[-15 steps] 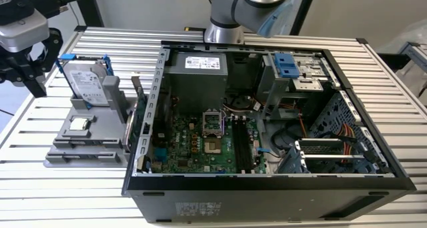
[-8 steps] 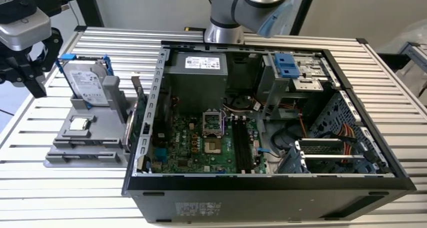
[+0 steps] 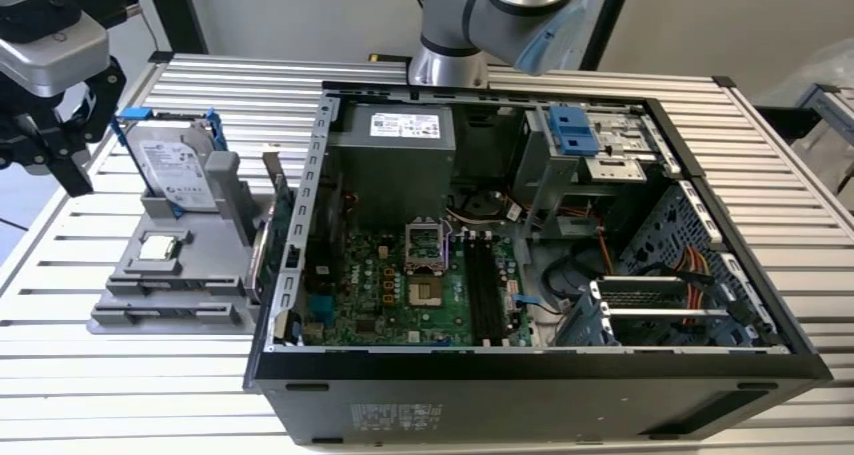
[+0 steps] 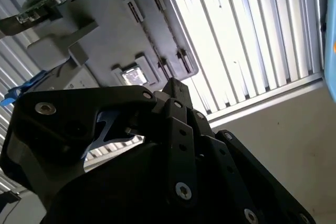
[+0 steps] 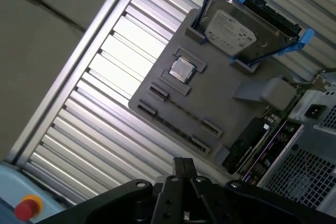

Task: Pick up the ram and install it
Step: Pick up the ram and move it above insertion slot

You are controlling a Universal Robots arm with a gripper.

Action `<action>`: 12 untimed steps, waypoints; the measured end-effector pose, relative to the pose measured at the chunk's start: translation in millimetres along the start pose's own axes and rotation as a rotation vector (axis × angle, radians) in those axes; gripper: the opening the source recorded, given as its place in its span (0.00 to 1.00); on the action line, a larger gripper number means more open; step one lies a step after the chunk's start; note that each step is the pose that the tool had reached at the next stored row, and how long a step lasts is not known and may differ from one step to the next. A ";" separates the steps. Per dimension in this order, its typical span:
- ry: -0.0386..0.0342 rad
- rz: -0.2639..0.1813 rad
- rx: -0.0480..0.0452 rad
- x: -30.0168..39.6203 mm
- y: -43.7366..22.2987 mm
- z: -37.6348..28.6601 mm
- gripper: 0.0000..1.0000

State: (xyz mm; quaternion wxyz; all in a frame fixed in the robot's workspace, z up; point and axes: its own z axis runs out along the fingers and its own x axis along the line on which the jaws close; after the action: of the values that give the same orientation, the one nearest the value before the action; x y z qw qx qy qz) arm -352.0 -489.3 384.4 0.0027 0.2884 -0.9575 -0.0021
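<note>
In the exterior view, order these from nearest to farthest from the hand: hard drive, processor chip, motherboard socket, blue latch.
1. Hard drive, standing in the grey holder, beside the hand.
2. Processor chip, flat on the holder, in front of the drive.
3. Motherboard socket, inside the case.
4. Blue latch, deep in the case, toward the exterior view's right.

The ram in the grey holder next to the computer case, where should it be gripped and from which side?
Grip the ram at the middle of its exposed top edge, coming straight down, pinching its two flat faces. It appears to stand on edge between end slots of the grey holder, so only that long edge is free.
</note>
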 end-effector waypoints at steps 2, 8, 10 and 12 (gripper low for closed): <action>0.0007 -0.010 0.0010 0.0 0.0 0.0 0.00; 0.0028 -0.052 0.0040 0.0 0.0 0.0 0.00; 0.0040 -0.066 0.0058 0.0 0.0 0.0 0.00; 0.0054 -0.079 0.0076 0.0 0.0 0.0 0.00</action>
State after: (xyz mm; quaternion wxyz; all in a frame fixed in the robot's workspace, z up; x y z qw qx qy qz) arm -352.0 -489.3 384.4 0.0041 0.3258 -0.9454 0.0023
